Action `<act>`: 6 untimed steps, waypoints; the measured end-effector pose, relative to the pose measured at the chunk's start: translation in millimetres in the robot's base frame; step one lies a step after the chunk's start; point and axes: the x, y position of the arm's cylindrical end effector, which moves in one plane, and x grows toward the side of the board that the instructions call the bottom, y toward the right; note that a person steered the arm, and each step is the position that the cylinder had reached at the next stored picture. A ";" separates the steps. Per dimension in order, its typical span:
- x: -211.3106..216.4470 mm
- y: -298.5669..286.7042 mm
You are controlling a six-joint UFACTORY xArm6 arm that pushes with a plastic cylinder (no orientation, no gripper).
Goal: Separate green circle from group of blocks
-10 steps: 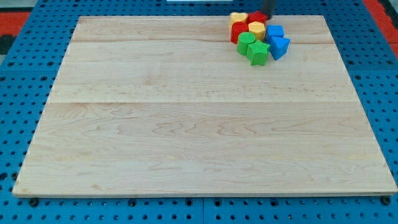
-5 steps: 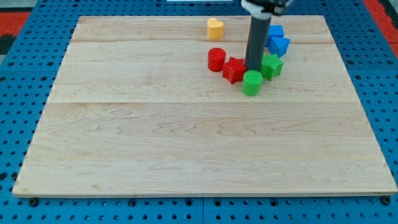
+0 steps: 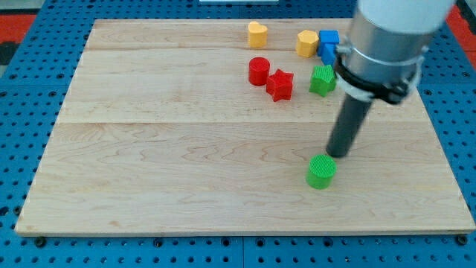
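Observation:
The green circle (image 3: 321, 171) lies alone in the lower right part of the board, well below the other blocks. My tip (image 3: 338, 155) stands just above and to the right of it, very close or touching. Near the view's top sit a green star (image 3: 323, 80), a red star (image 3: 280, 84), a red circle (image 3: 258, 71), a yellow heart (image 3: 257, 34), a yellow hexagon (image 3: 306, 43) and blue blocks (image 3: 327, 43), partly hidden by the arm.
The wooden board (image 3: 149, 149) rests on a blue pegboard table (image 3: 15, 164). The arm's large grey body (image 3: 387, 45) covers the board's upper right corner.
The tip has pushed the green circle down the board, away from the other blocks. The cluster has spread apart. The arm has swung toward the view's lower right.

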 end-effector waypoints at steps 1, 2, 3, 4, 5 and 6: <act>2.9 -45.6; 74.8 -13.6; 65.7 -3.8; 61.8 -36.1; 131.4 -38.6; 134.6 -34.8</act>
